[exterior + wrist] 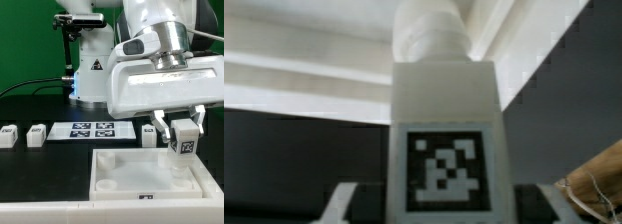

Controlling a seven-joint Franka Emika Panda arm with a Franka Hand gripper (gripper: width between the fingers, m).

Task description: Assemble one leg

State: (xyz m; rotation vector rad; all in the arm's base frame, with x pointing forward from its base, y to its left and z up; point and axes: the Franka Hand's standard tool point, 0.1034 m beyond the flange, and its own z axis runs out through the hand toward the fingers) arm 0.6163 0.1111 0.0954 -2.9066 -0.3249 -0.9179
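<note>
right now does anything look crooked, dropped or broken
Nothing stands out. The gripper holds the leg straight, tag facing out, near the corner of the white panel on the exterior view's right. Three spare legs sit in a row with the marker board; nothing looks broken.

Exterior view: set a little above the table (40, 100), facing across its black top toward the arm's base (92, 70) and a green backdrop. Near enough that the white wrist housing runs off the upper edge. Takes in the marker board (92, 130) and the white tray-like panel (110, 172) in the foreground.

Wrist view: looks out past the gripper (434, 205), very close to the leg (446, 130); tagged face fills the middle.

Shared by both: that tagged leg.
</note>
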